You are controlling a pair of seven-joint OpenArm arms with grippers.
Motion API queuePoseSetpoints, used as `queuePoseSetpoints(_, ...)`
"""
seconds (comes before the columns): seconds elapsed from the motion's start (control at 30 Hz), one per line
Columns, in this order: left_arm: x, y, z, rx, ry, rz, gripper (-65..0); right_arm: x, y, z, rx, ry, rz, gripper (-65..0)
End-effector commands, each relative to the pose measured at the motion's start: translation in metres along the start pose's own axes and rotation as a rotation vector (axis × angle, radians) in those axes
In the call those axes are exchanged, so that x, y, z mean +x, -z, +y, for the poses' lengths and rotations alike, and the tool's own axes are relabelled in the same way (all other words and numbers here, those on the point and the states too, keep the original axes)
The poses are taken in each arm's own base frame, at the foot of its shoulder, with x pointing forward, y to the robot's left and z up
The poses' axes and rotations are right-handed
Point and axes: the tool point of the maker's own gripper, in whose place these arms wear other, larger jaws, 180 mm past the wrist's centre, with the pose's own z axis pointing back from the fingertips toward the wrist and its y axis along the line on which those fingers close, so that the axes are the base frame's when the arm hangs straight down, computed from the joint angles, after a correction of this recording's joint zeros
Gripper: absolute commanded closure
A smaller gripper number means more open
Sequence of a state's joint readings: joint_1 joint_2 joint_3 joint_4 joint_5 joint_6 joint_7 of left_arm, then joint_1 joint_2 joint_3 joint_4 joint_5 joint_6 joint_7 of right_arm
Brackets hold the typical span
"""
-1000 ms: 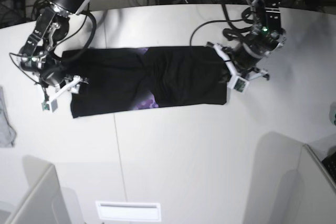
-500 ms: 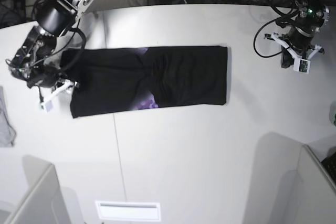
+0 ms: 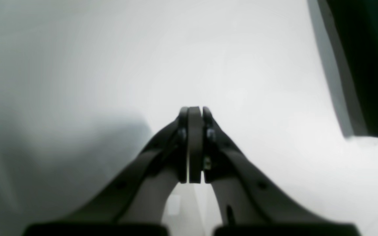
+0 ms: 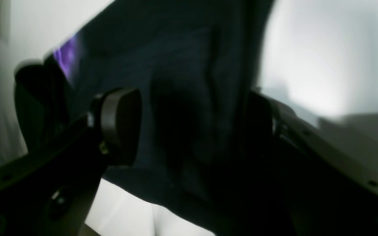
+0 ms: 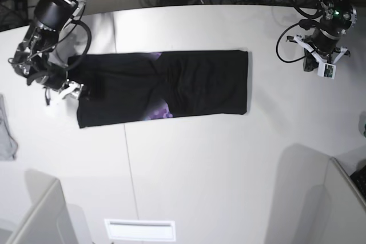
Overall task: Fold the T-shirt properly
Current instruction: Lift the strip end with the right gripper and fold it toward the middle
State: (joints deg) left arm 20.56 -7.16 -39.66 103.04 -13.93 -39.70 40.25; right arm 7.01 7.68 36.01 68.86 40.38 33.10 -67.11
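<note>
— One long black band: that is how the T-shirt [image 5: 163, 88] lies now, flat across the middle of the white table [image 5: 217, 164], with a bit of its purple print [image 5: 162, 110] peeping out near the lower edge and another scrap at the top. What is different from a moment ago?

— Both arms. A second back the left gripper [image 5: 322, 68] was well above the shirt's end on the base view's right; now it sits well away over bare table near the far corner, and that hem lies straight and let go. In its wrist view the jaws are pressed together with nothing between them, the cloth just a dark strip at the frame's edge.

— And the other end?

— The right gripper [image 5: 64, 91] has shifted in along the opposite end, right at the cloth's edge. Its wrist view shows the pads [image 4: 121, 123] spread wide, with black fabric filling the gap behind them. I cannot tell whether any cloth lies between them; nothing is pinched.

— So where does that leave the fold?

— My reading: the lengthwise folds are in and the band needs folding across. The right arm looks set to take its end for that.

— The small grey cloth [image 5: 7, 135] at the table's edge?

— Well apart, not involved.
</note>
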Motion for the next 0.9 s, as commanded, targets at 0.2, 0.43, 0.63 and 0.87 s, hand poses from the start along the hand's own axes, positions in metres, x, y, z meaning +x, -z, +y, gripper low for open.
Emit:
queuePoseSetpoints(0.2, 0.012, -0.003, 0.003, 0.0, 0.014, -0.042, 0.0, -0.023, 0.011, 0.0, -0.027, -0.036, 0.095, -44.4)
queuePoseSetpoints(0.43, 0.012, -0.003, 0.004, 0.005, 0.013, -0.042, 0.0, -0.012, 0.01, -0.002, -0.036, -0.041, 0.042, -12.6)
queuePoseSetpoints(0.63, 0.009, -0.003, 0.002, -0.001, 0.014, -0.035, 0.0, 0.01, 0.004, -0.008, -0.084, -0.036, -0.022, 0.0)
queuePoseSetpoints(0.87, 0.007, -0.004, 0.003, 0.0, 0.014, -0.029, 0.0, 0.05, -0.022, 0.012, -0.204, -0.078, -0.134, 0.0)
